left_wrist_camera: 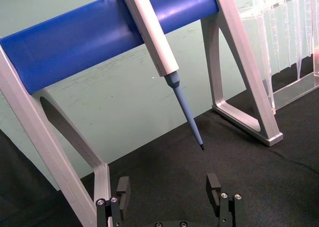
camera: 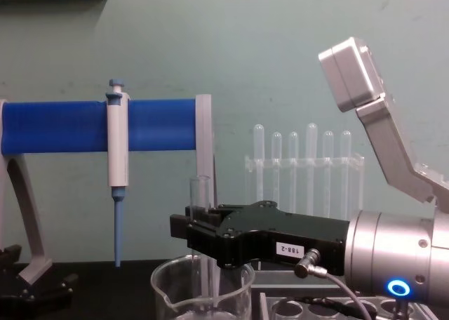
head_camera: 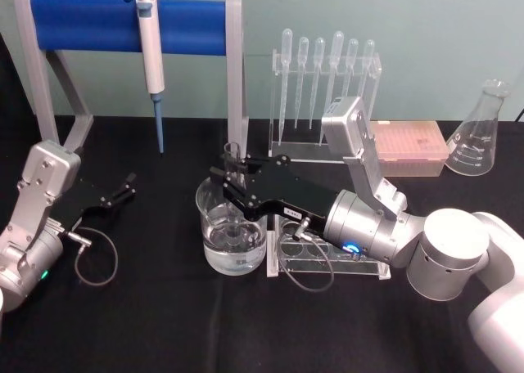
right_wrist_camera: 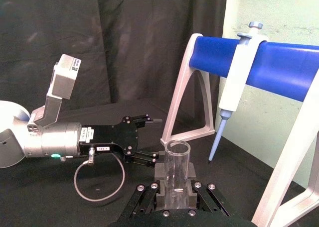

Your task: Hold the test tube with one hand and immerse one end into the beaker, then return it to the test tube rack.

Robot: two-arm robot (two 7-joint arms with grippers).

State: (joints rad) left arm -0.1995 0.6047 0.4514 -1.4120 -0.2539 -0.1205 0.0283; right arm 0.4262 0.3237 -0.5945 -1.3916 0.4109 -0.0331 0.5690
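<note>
Nearest the robot, the test tube rack (head_camera: 360, 267) lies under the wrist of the right pincer (head_camera: 230, 178), and the head view looks down into its round holes. Just beside the rack's left end, directly beneath the pincer's tips, stands the beaker (camera: 165, 292). The head view shows clear liquid in its lower part, while the chest view gives its rim and spout from the side.

The right pincer is clamped on the test tube (camera: 200, 201), which stands upright. In the right wrist view the two pads (right_wrist_camera: 160, 173) press the glass from either side, with the open rim rising above them. The chest view adds what lies below the pincer: the tube runs down past the beaker's rim, inside the glass. Whether its end meets the liquid cannot be told. The white label (camera: 284, 250) on the pincer's side reads 188-2, upside down.

Well to the left of the right pincer, the left pincer (head_camera: 128, 185) rests low over the black cloth (head_camera: 164, 324), its fingers (left_wrist_camera: 123, 187) spread apart. Beyond both pincers, a blue-and-white pipette (head_camera: 151, 54) hangs from a blue bar (head_camera: 90, 21), tip down and clear of the cloth. Farther back, to the right of the right pincer, stand bulb-topped pipettes (head_camera: 327, 70), a pink box (head_camera: 409, 144) and, farthest right, a conical flask (head_camera: 481, 132).
</note>
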